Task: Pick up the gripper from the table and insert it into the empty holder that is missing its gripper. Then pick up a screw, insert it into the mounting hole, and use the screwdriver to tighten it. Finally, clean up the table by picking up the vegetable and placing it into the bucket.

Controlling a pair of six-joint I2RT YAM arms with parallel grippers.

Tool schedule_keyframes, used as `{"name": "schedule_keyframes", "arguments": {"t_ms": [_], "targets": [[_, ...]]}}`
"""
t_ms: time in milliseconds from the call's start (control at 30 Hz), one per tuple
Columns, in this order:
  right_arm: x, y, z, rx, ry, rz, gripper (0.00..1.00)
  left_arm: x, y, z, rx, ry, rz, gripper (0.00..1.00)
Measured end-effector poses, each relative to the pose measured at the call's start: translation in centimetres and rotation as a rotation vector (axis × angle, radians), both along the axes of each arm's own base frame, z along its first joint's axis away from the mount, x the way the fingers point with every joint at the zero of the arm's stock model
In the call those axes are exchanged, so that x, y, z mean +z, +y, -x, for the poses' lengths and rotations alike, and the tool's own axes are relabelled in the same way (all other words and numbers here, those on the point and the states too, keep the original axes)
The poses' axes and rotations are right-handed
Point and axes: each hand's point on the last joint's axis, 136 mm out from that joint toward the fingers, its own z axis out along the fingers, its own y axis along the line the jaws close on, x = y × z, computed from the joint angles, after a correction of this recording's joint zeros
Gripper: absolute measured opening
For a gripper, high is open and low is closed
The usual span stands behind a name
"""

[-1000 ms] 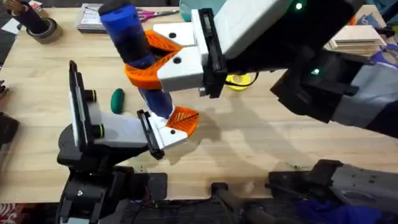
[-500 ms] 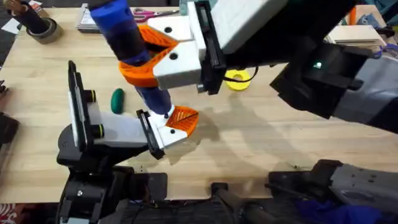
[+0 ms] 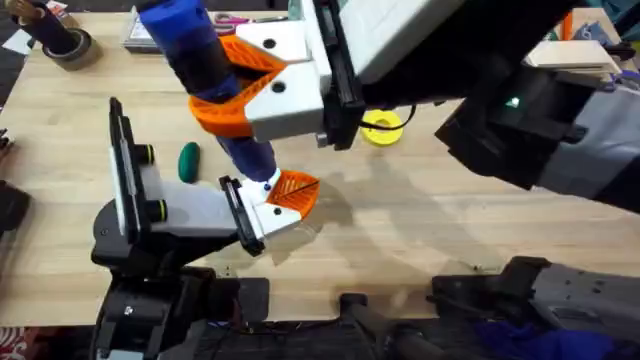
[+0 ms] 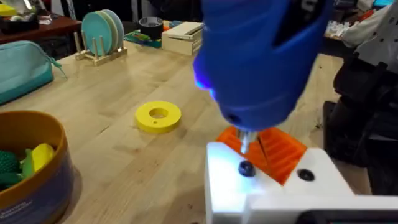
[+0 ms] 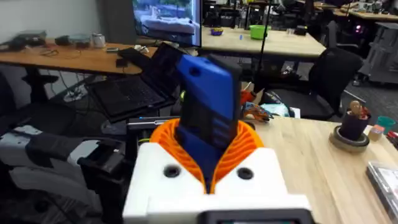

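Right tool (image 3: 235, 85) clamped on screwdriver (image 3: 200, 60); we saw it barely shift, tip just clear of screw (image 4: 246, 168). Tightening not underway; vegetable (image 3: 188, 161) waited.

Overhead: screwdriver (image 3: 205, 75) top cut by the frame edge; its metal tip hidden behind its own body and the holder (image 3: 262, 215). Right arm looms large, dark and blurred, covering the bench (image 3: 400, 230) behind it. Left wrist view: screwdriver body blurred and cut off at the top; bucket (image 4: 37, 168) cut by the frame edge, its contents partly hidden by the wall.
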Motion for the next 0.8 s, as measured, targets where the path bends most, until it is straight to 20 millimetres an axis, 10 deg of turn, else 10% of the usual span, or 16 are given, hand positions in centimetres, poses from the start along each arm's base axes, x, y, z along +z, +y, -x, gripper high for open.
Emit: {"name": "schedule_keyframes", "arguments": {"t_ms": [800], "targets": [[8.5, -0.4, 0.2, 0.001, -0.101, -0.095, 0.025, 0.0, 0.0, 0.0, 0.0, 0.0, 0.0, 0.014]]}}
